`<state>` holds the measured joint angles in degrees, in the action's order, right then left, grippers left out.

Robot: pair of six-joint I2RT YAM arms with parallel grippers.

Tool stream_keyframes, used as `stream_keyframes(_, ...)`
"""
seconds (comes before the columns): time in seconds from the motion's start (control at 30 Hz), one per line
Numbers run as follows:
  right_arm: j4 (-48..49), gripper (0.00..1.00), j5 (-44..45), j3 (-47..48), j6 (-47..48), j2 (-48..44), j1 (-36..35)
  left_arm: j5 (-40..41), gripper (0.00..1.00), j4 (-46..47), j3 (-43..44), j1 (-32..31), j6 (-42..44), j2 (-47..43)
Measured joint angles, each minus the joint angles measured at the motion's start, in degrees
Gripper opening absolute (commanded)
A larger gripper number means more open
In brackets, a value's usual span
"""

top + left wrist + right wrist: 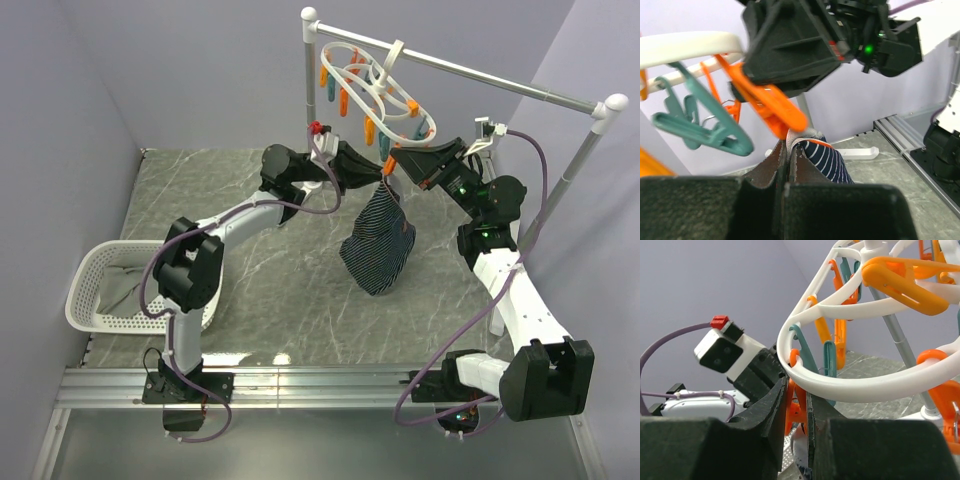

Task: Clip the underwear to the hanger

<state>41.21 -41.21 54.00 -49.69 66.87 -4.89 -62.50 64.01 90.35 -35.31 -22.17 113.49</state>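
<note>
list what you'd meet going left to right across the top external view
white basket → underwear → right arm's black shoulder block → rail stand's right end cap

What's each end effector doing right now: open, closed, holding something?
Left end effector: closed on the underwear.
Right end effector: closed on an orange peg of the hanger.

One underwear (378, 245), one hanger (383, 93), one basket (80, 297)
</note>
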Motion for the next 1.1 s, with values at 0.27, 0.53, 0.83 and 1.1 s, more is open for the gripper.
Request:
stream_keyframes(0.27,-0.5,0.00,-0.7,0.0,0.3,0.0,0.0,2.9,0.00,-1.3,1.3,1.0,-2.4,1.2)
stream_keyframes(0.53,-3.2,0.00,0.2,0.0,3.6,0.0,-0.2,5.6,0.00,-3.8,3.6,1.4,-5.4,1.5)
stream_keyframes(0.83,-4.7,0.00,2.2,0.1,6.6,-0.1,-1.0,7.1,0.00,-8.2,3.6,0.9,-6.2,1.5)
stream_keyframes(1.1,-5.7,0.00,4.0,0.1,7.6,-0.7,-1.4,14.4,0.00,-20.1,3.3,-0.9,-5.0,-0.3)
